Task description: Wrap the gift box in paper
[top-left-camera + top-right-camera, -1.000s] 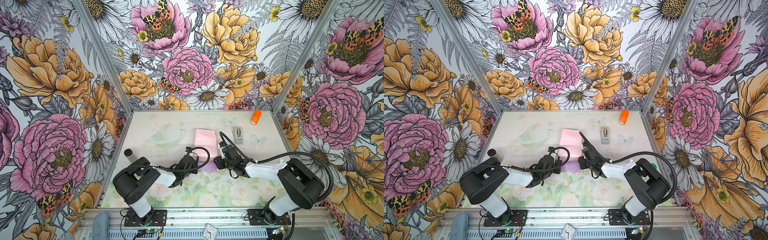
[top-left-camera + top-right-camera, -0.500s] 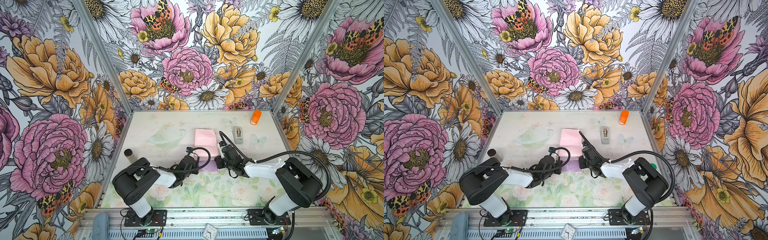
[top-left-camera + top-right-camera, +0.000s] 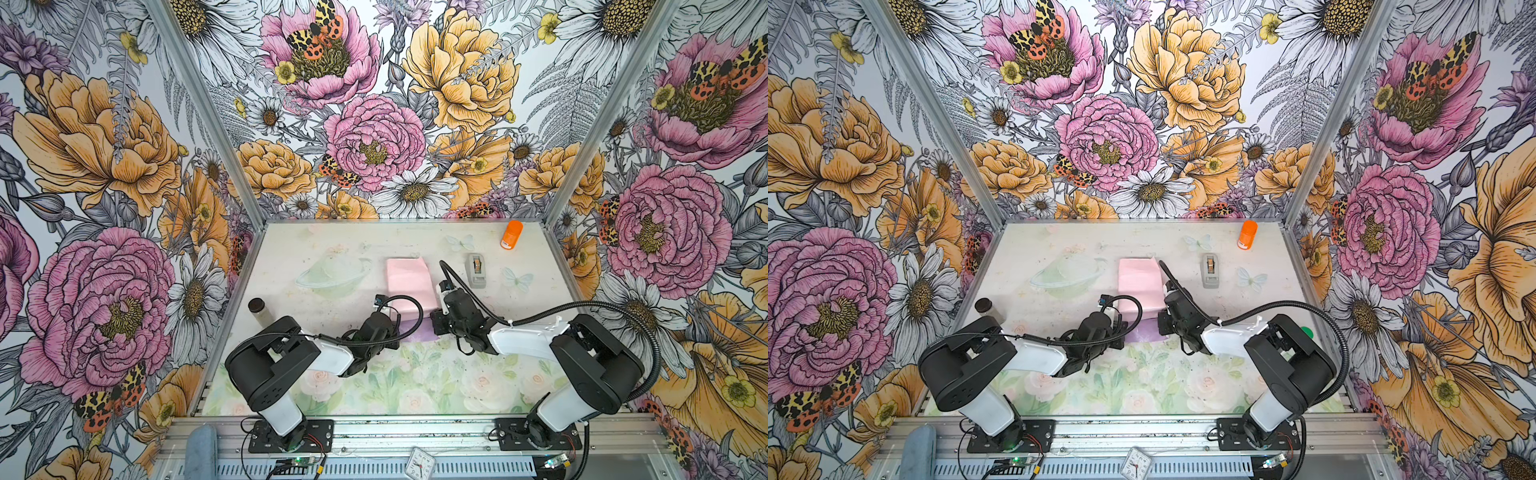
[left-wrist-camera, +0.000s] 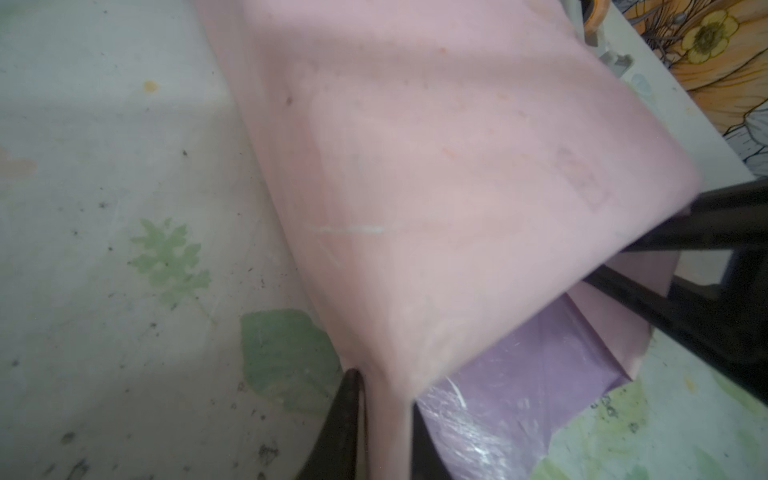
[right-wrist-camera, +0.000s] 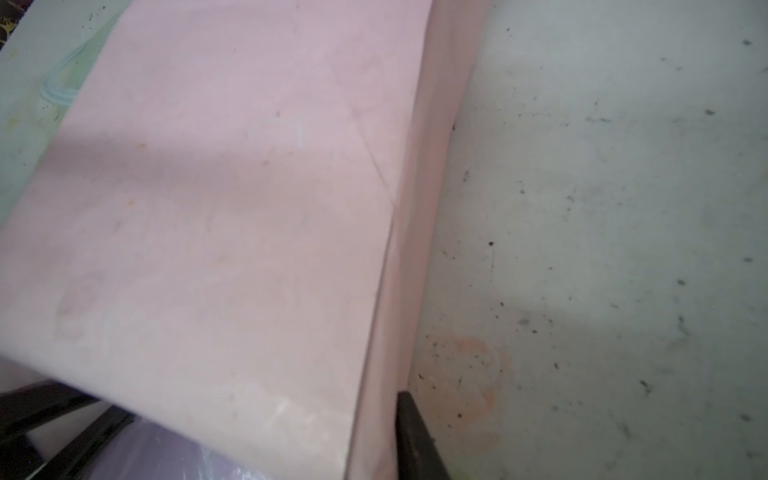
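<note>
Floral-papered walls (image 3: 374, 137), pastel-printed table (image 3: 291, 257), both grippers right in at the paper (image 3: 409, 282).

Starting near the far right corner: orange bottle (image 3: 512, 235), label too small to read, contents impossible to tell. Just inward from it, grey tape dispenser (image 3: 477, 271); over by the left edge, dark-capped jar (image 3: 259, 311). Now to mid-table: paper pink side up, folded over a boxy bulk, glossy lilac face peeking out toward the near edge, gift box itself out of sight. Left gripper (image 4: 384, 399) pinched tight on a pink flap at the sheet's near left corner. Right gripper (image 3: 436, 328) at the near right corner, one finger (image 5: 411, 428) just beside the paper's edge. Clenched, nearly shut on the paper.
</note>
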